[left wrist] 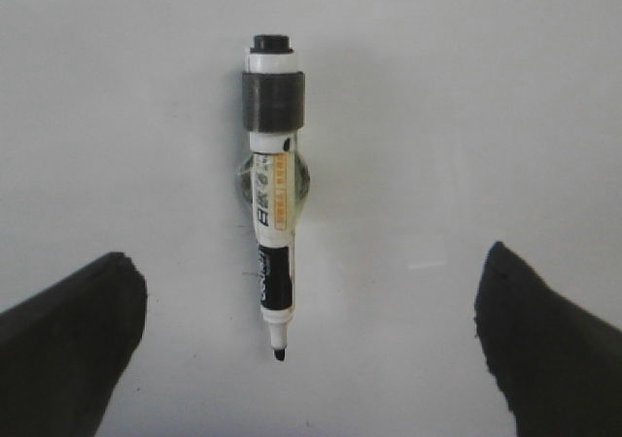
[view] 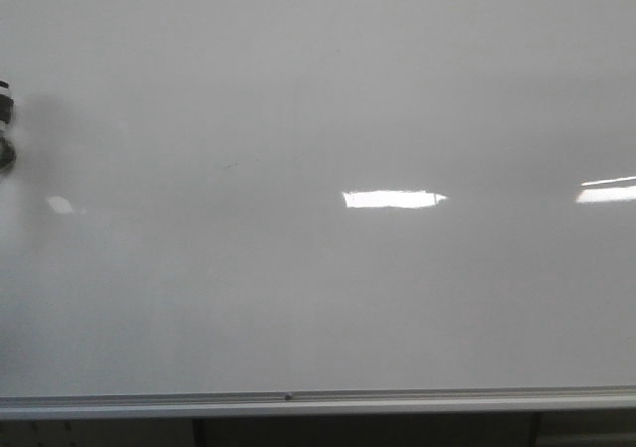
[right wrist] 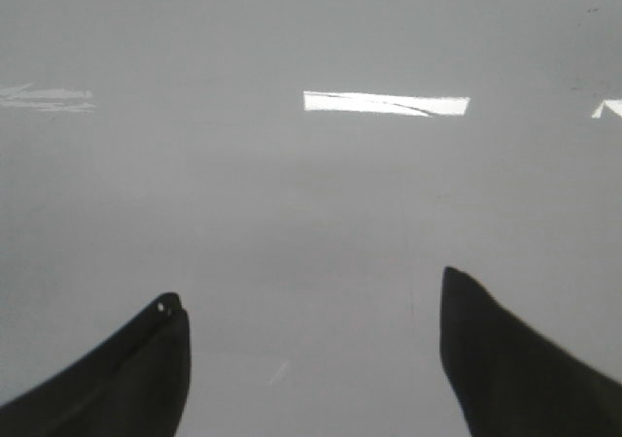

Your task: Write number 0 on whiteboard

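Glossy whiteboard (view: 318, 298) fills the front view, a marker (left wrist: 271, 194) stuck near its left edge. Left gripper (left wrist: 311, 345) and right gripper (right wrist: 311, 359) both spread apart, empty.

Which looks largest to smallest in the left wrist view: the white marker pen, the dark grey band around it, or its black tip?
1. white marker pen, its whole length
2. dark grey band
3. black tip, clearly smallest

Whiteboard (view: 318, 298) fills the front view, rail (view: 318, 403) along its lower edge. Marker (left wrist: 272, 194) clings to the board at its far left, uncapped tip pointing between the left fingers (left wrist: 68, 350).
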`<state>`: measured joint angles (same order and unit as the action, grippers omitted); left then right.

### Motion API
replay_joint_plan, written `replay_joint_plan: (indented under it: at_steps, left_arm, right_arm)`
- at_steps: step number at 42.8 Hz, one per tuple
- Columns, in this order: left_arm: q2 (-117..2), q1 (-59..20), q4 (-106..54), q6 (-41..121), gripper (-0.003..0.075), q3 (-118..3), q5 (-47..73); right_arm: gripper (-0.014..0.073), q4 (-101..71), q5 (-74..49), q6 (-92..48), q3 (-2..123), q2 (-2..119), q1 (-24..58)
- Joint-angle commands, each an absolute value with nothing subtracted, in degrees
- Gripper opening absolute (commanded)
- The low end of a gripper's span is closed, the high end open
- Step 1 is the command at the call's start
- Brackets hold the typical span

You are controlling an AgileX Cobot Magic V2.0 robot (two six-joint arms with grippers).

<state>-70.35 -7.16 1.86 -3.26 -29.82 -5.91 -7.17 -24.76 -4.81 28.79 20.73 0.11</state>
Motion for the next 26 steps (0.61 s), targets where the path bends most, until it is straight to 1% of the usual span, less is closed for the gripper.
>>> replay_joint_plan:
  at_steps: [1, 13, 20, 26]
  left_arm:
    - [-74.72, -7.63, 0.77, -3.24, 0.0659, -33.35, -12.86]
    - [-86.68, -7.53, 0.68, -3.24, 0.0659, -36.60, -17.74]
    - [-90.23, -7.53, 0.68, -3.24, 0.0659, -36.84, -22.85]
    - [-92.29, -7.53, 0.63, -3.24, 0.0658, -36.84, -23.96]
  right_arm:
    - [0.0559, -7.16, -20.41, -4.92, 30.93, 21.60, 0.16]
    - [0.0559, -7.16, -20.41, -4.92, 30.93, 21.60, 0.16]
    - [0.0559, -7.16, -20.41, -4.92, 30.93, 21.60, 0.16]
    - [0.0559, -7.16, -20.41, -4.92, 30.93, 21.60, 0.16]
